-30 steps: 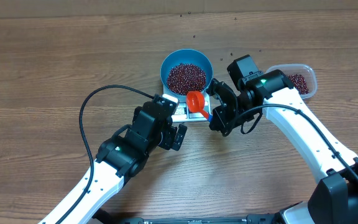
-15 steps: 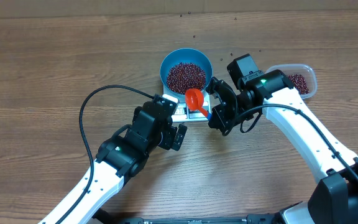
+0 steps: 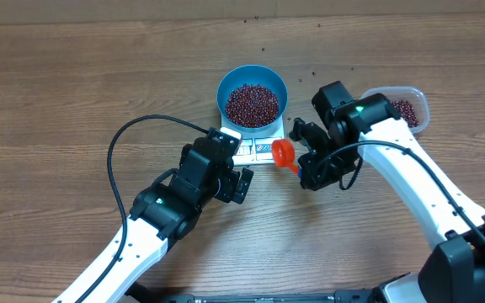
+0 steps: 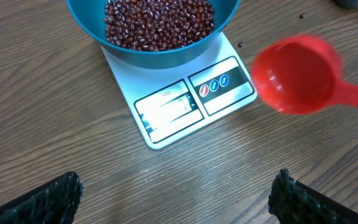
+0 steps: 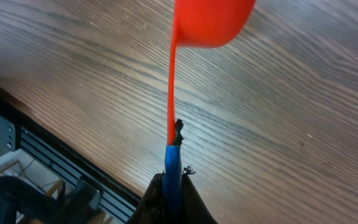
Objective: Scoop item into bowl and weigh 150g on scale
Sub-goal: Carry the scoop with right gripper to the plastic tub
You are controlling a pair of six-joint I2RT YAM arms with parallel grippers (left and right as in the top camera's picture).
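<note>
Beans [image 3: 253, 103]: a dark red pile in the blue bowl [image 3: 226, 84], at 12 o'clock from the left gripper [image 4: 178, 176] and 10 o'clock from the right gripper [image 5: 173, 186], seen overhead.
Bowl: sits on the white scale [image 4: 191, 102], whose display shows at the bowl's 6 o'clock.
Left gripper: jaws spread wide, holding nothing, near the scale's 6 o'clock edge.
Right gripper: clamped on the handle of the red scoop [image 4: 297, 74]; the cup is empty, just beside the scale's 3 o'clock edge.
Clear container [image 3: 423, 105]: on the tabletop [image 3: 74, 101] at the bowl's 3 o'clock, with some beans inside.
</note>
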